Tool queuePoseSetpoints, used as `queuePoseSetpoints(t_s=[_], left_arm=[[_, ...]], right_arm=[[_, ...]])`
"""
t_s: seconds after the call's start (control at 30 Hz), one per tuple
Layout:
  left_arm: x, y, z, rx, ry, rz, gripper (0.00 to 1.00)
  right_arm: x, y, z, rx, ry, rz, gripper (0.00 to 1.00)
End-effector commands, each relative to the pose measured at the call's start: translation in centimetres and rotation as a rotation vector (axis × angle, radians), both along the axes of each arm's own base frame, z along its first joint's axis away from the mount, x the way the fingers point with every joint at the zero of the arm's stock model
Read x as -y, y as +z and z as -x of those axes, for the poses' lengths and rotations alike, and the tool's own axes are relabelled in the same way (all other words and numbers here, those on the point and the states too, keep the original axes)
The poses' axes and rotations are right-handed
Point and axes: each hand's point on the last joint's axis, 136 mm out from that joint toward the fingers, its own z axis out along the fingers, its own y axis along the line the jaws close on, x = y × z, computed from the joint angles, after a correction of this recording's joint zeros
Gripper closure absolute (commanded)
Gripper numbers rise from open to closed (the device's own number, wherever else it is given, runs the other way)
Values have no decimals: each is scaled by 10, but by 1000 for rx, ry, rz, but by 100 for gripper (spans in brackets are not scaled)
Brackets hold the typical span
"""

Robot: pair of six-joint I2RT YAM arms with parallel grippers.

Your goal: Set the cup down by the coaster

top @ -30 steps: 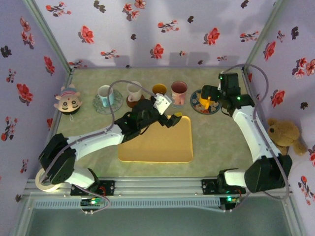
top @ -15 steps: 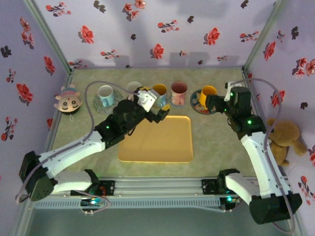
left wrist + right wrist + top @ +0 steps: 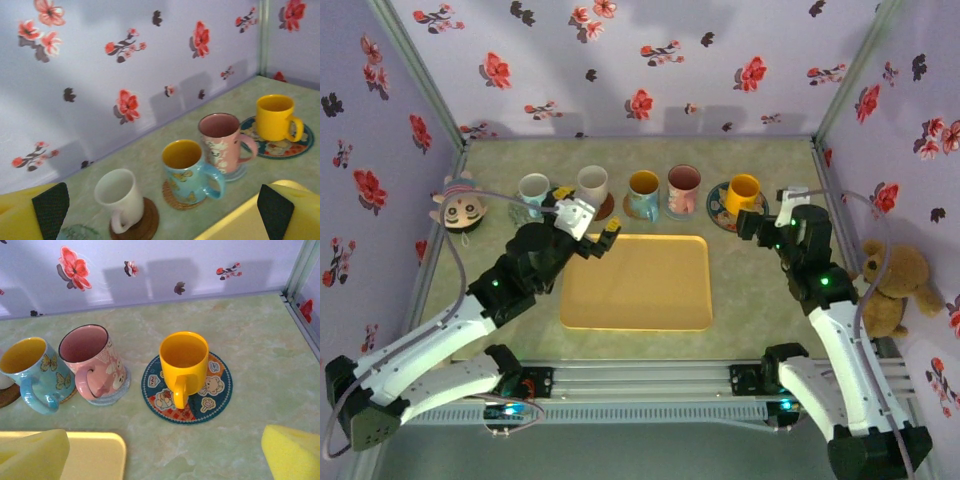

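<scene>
Now that both arms are drawing back toward the bottom of the overhead frame, the cups are standing alone in their row across the upper middle. A second ago the right end effector was sitting right over the yellow cup at the patterned coaster, and the left end effector was reaching in beside the blue butterfly cup. Both are now hanging apart from the cups, jaws standing wide and gripping nothing (in the right wrist view the yellow foam pads are spreading out to the two lower corners, with just worktop and a corner of the tray between them). I am reading this as the release being finished and the placing step being all but over, with just the retreat going on.

The yellow cup is standing upright near the centre of the right wrist frame, resting on the patterned coaster and inside its rim. It is looking plain, glossy and empty, its handle pointing toward the bottom of the frame. The pink cup is sitting just to its left on a pale coaster, not touching it.
</scene>
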Motion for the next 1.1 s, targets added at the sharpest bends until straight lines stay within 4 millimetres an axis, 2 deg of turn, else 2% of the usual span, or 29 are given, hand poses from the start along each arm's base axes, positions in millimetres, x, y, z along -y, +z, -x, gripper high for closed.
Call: queuePoseSetpoints(t_s=[0.0,0.23,0.4,0.6,0.7,0.9,1.07], left_arm=[[-29,-10,-2,-2,96,-45,0],[-73,-36,-7,-33,228,-34,0],[-96,-67,-14,-83,322,-35,0],[-140,-92,-25,-68,540,30,0],[-156,-103,-28,-79,601,70,0],[-179,-131,-34,-112,684,67,0],[-187,-150,-41,-155,717,30,0]], right_arm=[[6,14,-5,118,-35,0,0],[37,5,-3,201,-215,5,1],[57,-9,0,223,-337,15,0],[78,-29,4,265,-474,3,0],[85,-41,6,266,-518,8,1],[102,-59,7,278,-643,-15,0],[112,-77,7,255,-710,35,0]])
